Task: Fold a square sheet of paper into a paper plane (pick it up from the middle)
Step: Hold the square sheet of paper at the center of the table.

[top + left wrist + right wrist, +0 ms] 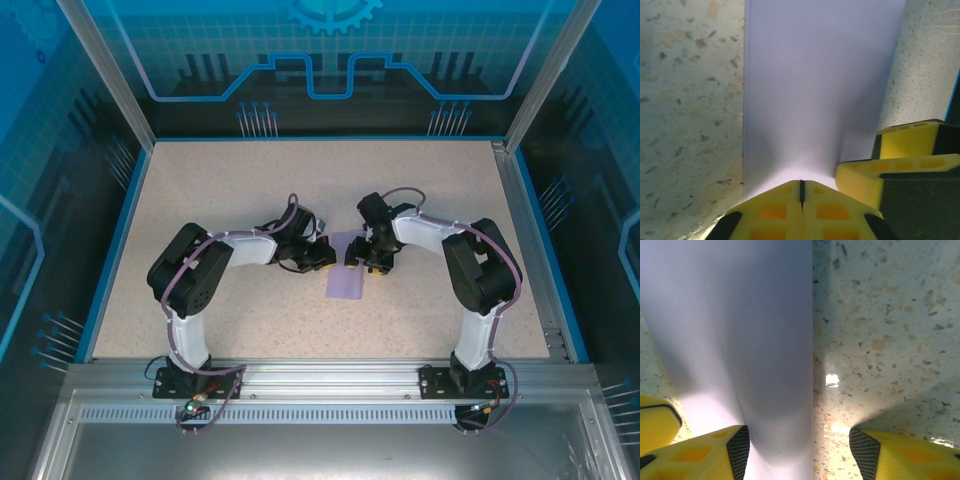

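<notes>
Sheet [346,272] at desk [200,190] centre: looks featherlight, floppy, prob. creases easily. Left gripper [801,194] jaws pinched shut on its edge; right gripper [799,442] jaws apart, astride an edge. Take edges gently.

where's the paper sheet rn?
Top view: the square sheet of paper lies near the middle of the table, between the two end effectors; the left end effector is shut on its edge, the open right end effector straddles the opposite edge.
</notes>
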You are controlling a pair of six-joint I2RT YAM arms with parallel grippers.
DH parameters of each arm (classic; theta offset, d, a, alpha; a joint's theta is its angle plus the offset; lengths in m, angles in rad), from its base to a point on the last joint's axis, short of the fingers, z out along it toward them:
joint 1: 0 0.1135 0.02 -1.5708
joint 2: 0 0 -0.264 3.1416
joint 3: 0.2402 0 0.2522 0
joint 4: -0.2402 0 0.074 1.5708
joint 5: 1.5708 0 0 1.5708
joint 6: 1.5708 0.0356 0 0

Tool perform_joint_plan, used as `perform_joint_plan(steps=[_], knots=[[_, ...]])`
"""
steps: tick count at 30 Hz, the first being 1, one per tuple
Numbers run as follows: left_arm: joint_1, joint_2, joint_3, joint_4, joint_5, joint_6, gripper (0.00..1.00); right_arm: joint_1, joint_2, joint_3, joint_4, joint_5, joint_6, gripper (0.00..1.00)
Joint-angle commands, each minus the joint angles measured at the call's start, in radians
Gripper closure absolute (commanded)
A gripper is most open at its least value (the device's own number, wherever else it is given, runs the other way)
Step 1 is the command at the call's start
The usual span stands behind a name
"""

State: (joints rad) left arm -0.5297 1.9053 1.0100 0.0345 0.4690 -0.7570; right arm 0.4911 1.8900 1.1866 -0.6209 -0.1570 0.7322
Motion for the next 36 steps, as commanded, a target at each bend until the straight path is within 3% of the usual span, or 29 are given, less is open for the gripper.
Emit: perform_joint_plan(steps=[1,20,30,31,34,36], knots=[[-0.011,0.026,0.034,-0.008,0.022,0.026,1.00,0.006,0.088,-0.042,0.000,0.079,-0.011,0.38],[-0.019,0.072,0.012,-0.077,-0.054,0.048,1.00,0.005,0.047,-0.022,0.011,0.053,-0.018,0.37],[-0.019,0.072,0.016,-0.088,-0.059,0.061,1.00,-0.075,-0.248,-0.118,0.189,-0.080,-0.034,0.32],[-0.018,0.072,0.018,-0.088,-0.059,0.061,1.00,-0.082,-0.272,-0.136,0.231,-0.121,-0.034,0.34],[-0.018,0.072,0.022,-0.090,-0.060,0.061,1.00,-0.090,-0.287,-0.194,0.364,-0.267,-0.016,0.62],[-0.018,0.072,0.024,-0.090,-0.060,0.064,1.00,-0.085,-0.261,-0.217,0.433,-0.348,0.003,0.76]])
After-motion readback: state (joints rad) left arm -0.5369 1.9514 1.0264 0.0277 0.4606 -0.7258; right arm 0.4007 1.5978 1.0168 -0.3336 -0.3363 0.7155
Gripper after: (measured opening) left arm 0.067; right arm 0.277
